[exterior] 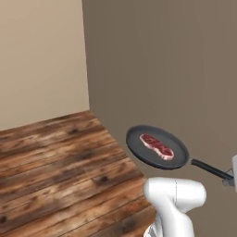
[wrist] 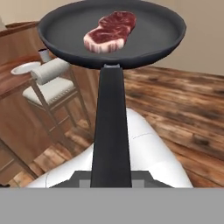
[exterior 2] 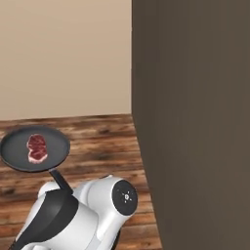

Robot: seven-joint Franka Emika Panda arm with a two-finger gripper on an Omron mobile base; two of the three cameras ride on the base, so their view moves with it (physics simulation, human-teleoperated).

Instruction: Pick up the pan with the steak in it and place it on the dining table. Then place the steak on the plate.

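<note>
**Pan in transit, steak riding inside**

Step in hand: carrying the pan (exterior: pixel 157 147) toward the dining bench (wrist: pixel 11 83). The hand (wrist: pixel 111 181) is clenched on the far end of the pan's long handle (wrist: pixel 110 131); the pan is hanging in the air above the wooden floor (exterior: pixel 55 162), close to a brown wall (exterior: pixel 176 60). The pan is sitting roughly level. The steak (wrist: pixel 109 31) is lying flat near the middle of the pan.

In the hand view, the bench edge is showing at the left, with the plate (wrist: pixel 25 68) and a small cup (wrist: pixel 45 55) on it, and a pale padded stool (wrist: pixel 50 85) just beside it.

Next move, as judged: bringing the pan across to the bench while keeping it level so the steak is not sliding, then lowering it onto bare wood near the plate before letting go.

Count: one pan, one steak, one plate, one cup, two stools.
</note>
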